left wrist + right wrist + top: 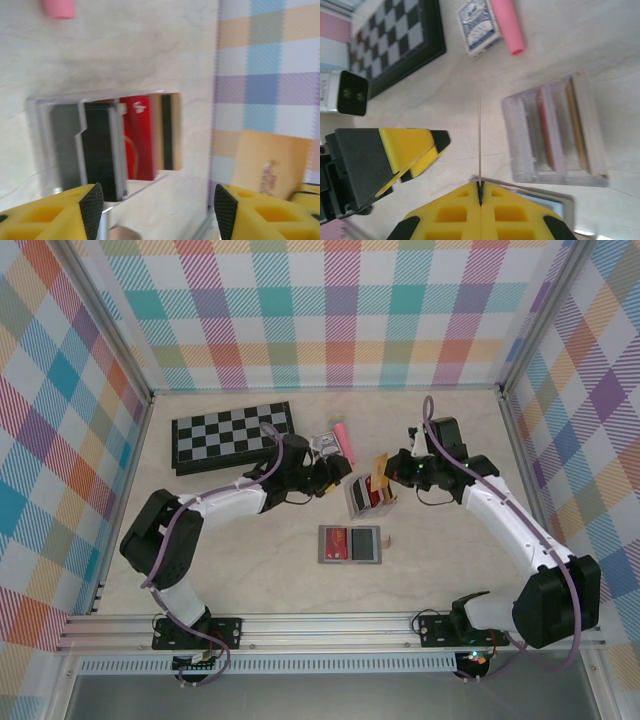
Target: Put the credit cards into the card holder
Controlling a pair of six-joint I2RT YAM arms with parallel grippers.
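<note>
Tan-yellow credit card (270, 165) stands upright, pinched edge-on between the pressed-together fingers of the right gripper (480, 189), beside the slotted rack (520, 135). Left gripper (155, 205) is spread and holds nothing. Card holder (322, 544) lies open, on the rack's near side.

The left arm (225, 502) reached from the table's near edge toward its centre, elbow bent outward. The left gripper (333, 478) had its jaws spread apart with nothing between them. The right arm (505, 520) mirrored this pose. The right gripper (480, 187) was clamped on an upright tan-yellow credit card (379, 464).
</note>
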